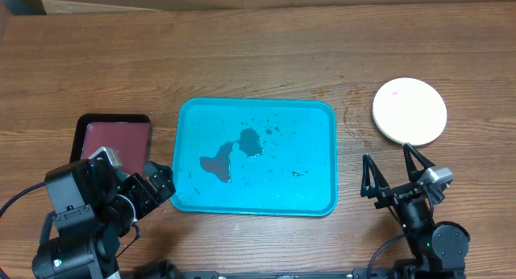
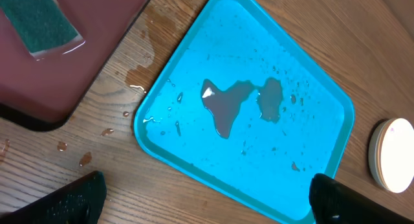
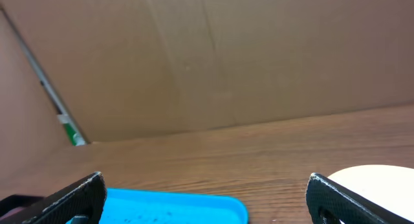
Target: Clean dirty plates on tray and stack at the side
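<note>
The turquoise tray (image 1: 306,150) lies mid-table with no plates on it, only brownish puddles (image 1: 234,152) and specks. In the left wrist view the tray (image 2: 304,140) carries the same puddles (image 2: 226,104). The plates (image 1: 409,110) sit at the right of the table as a pile with a white one on top, also visible as a pile (image 2: 392,154) and a white rim (image 3: 375,175). My left gripper (image 1: 159,185) is open at the tray's near left corner, holding nothing (image 2: 207,201). My right gripper (image 1: 389,158) is open, empty, just in front of the plates (image 3: 204,198).
A dark red black-rimmed tray (image 1: 115,138) stands left of the turquoise one, with a green sponge (image 2: 40,18) lying in it. Water drops (image 2: 139,72) wet the wood between the two trays. A cardboard wall (image 3: 207,56) closes the table's far side.
</note>
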